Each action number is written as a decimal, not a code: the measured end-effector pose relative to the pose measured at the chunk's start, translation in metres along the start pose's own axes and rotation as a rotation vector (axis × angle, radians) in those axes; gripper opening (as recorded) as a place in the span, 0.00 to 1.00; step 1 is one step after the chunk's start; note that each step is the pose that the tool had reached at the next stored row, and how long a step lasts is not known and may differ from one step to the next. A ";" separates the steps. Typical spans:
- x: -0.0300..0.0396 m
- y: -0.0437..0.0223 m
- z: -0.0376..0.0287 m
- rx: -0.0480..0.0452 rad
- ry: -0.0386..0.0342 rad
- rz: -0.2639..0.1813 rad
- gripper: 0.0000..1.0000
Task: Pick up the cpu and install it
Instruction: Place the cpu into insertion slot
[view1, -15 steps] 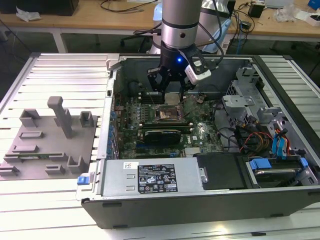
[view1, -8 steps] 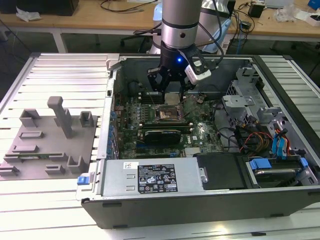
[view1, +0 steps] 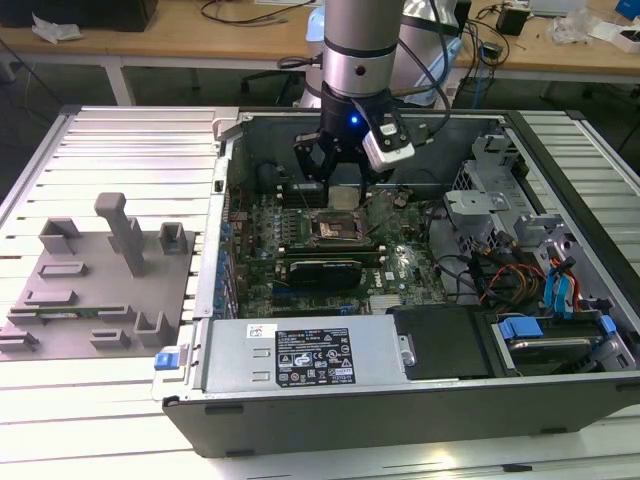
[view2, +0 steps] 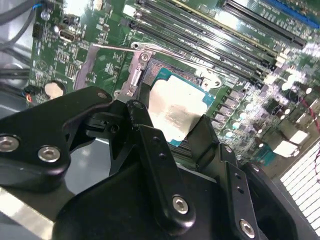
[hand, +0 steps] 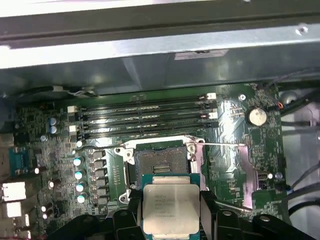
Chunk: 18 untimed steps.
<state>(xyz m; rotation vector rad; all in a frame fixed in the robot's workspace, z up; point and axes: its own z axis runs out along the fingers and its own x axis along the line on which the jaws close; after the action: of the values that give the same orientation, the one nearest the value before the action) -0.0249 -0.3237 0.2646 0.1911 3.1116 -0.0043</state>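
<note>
- Gripper (hand: 171, 212) clamped on cpu (hand: 170, 200) by two opposite edges, just over open socket (hand: 156, 161) (frame swung back).
- Risk: tilt or offset on seating could bend socket pins.

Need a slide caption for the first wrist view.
Gripper holds the cpu close to the open socket on the motherboard.

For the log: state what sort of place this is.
Probably a robotics lab or workshop: an opened computer case lies on a slatted metal table, cable-strewn wooden benches stand behind, and the hand holds the cpu.
</note>
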 end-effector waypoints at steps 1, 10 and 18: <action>0.0000 0.0000 0.0000 0.0005 0.0000 0.023 0.55; 0.0000 0.0000 0.0001 0.0052 0.0003 0.215 0.55; 0.0000 0.0000 0.0002 0.0112 0.0006 0.465 0.55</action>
<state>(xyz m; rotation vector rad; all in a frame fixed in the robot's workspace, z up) -0.0249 -0.3237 0.2644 0.9036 2.9850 -0.0128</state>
